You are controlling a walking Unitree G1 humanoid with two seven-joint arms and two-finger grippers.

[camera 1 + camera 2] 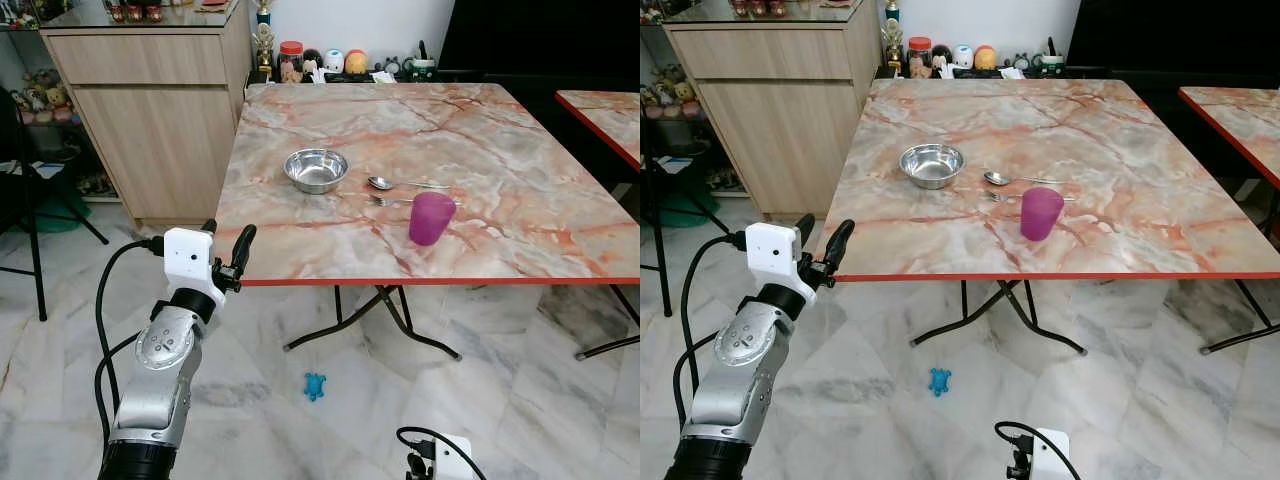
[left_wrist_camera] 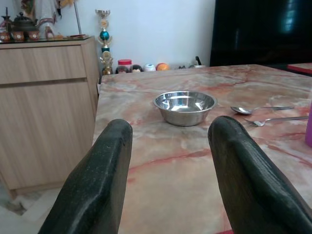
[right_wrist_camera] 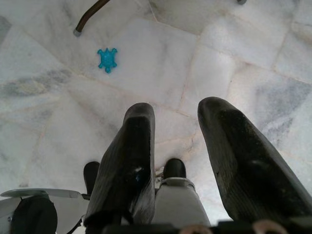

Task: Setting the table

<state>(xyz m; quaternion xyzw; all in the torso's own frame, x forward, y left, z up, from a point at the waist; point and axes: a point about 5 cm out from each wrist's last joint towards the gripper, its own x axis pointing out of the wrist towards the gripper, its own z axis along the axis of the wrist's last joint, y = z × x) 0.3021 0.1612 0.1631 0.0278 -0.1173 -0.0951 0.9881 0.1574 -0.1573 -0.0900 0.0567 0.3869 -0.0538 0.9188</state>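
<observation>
The left gripper, fingers wide and empty, is raised at the bench edge. The bowl lies toward one o'clock, so the reach is probably the step in hand; the next move calls for extending there. The right gripper hangs idle, fingers spread.

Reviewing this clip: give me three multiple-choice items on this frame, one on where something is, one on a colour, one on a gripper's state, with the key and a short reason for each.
1. Where does the steel bowl stand?
A. on the marble table, left of the spoon
B. on the floor
C. on the wooden cabinet

2. What colour is the cup?
A. green
B. purple
C. white

3. How is the left gripper?
A. shut on the fork
B. shut on the bowl
C. open, holding nothing

Key: 1 A, since the bowl sits on the tabletop with the spoon and fork to its right. 2 B, since the cup near the table's front edge is purple. 3 C, since the left wrist view shows its fingers spread apart with only table between them, short of the table's near edge.
</observation>
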